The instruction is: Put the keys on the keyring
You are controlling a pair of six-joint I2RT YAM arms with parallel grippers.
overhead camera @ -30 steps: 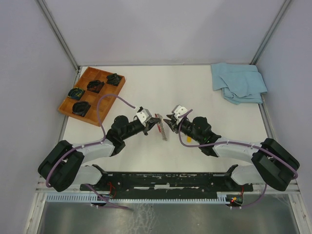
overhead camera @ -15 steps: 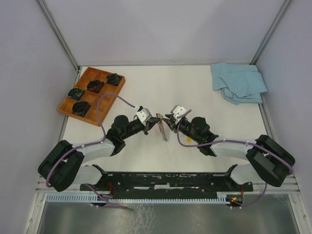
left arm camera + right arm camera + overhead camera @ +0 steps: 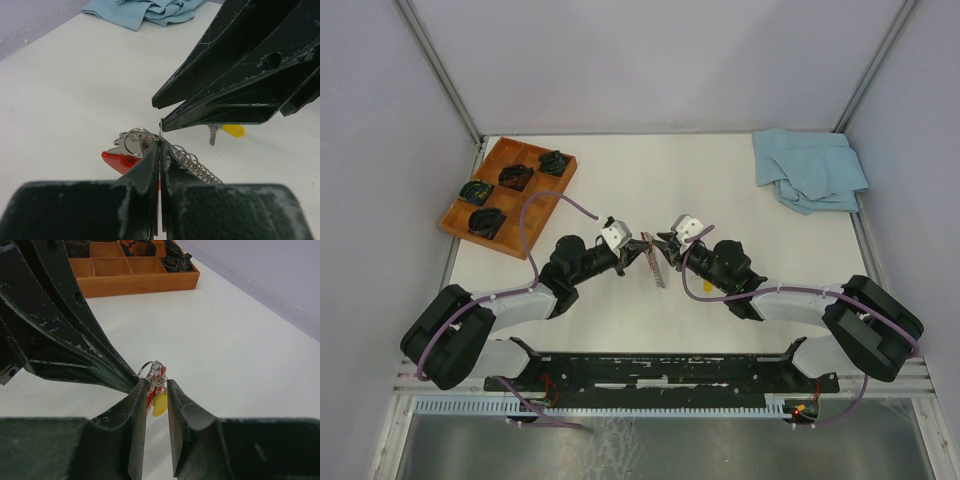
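A wooden tray [image 3: 140, 284] sits at the far left of the counter [image 3: 720, 180]. Four of its compartments each hold a black item, some [image 3: 515, 176] with green or red marks. A blue cloth [image 3: 810, 168] lies crumpled at the far right corner.

The two arms meet tip to tip over the middle of the counter, and the keyring [image 3: 152, 370] is right at that meeting point. The left fingers [image 3: 145, 172] are pressed together, clamped on the keyring. Silver keys [image 3: 135, 142] and a red strap [image 3: 120, 160] hang on one side of them, and a beaded chain [image 3: 197, 170] on the other.

The right fingers [image 3: 136, 407] stand a little apart, their tips at the ring. They do not pinch it yet. A yellow-headed key [image 3: 232, 131] hangs just beneath them.
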